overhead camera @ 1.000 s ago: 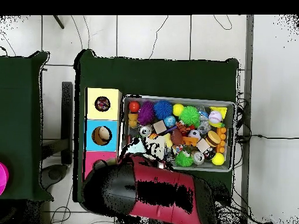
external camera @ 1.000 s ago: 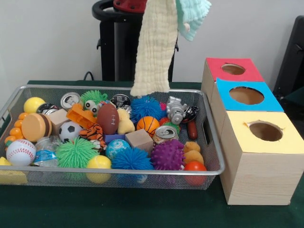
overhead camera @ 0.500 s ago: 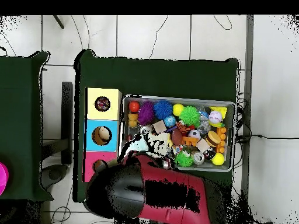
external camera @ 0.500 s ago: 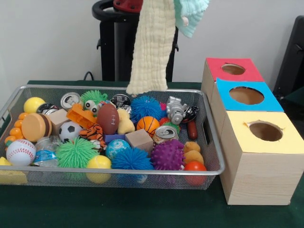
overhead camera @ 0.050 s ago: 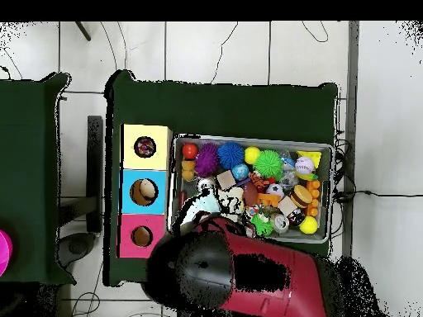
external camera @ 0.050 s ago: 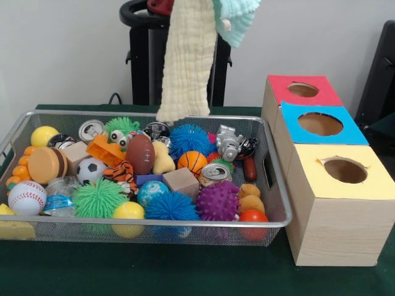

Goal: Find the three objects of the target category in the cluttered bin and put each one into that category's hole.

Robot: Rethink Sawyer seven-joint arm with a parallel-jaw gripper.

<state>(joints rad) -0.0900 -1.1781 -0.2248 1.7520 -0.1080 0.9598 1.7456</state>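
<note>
I can't make out the gripper itself in either view, so I cannot tell how it stands; at the top of the front view two cloths hang down from above the frame's upper edge. The cream cloth [external camera @ 0.050 s ago: 185,58] is a long strip whose lower end hangs just above the far rim of the wire bin [external camera @ 0.050 s ago: 148,223], left of centre. A mint-green cloth [external camera @ 0.050 s ago: 237,18] is bunched beside it at the top edge, well above the bin. In the overhead view the red and black arm [overhead camera @ 0.050 s ago: 248,281] fills the lower middle of the frame and covers the bin's lower left corner, with a pale patch of cloth showing at its tip.

Below the cloths, the bin holds a clutter of toys: a blue spiky ball [external camera @ 0.050 s ago: 189,139] under the cream cloth's end, a brown football [external camera @ 0.050 s ago: 140,153], a small basketball [external camera @ 0.050 s ago: 192,162], a purple spiky ball [external camera @ 0.050 s ago: 218,201], a soccer ball [external camera @ 0.050 s ago: 91,169] and a baseball [external camera @ 0.050 s ago: 26,197] at the left.

At the right of the frame stands a row of wooden boxes, each with a round hole on top: red box [external camera @ 0.050 s ago: 302,91] farthest back, blue box [external camera @ 0.050 s ago: 321,124] in the middle, yellow box [external camera @ 0.050 s ago: 345,172] nearest.
</note>
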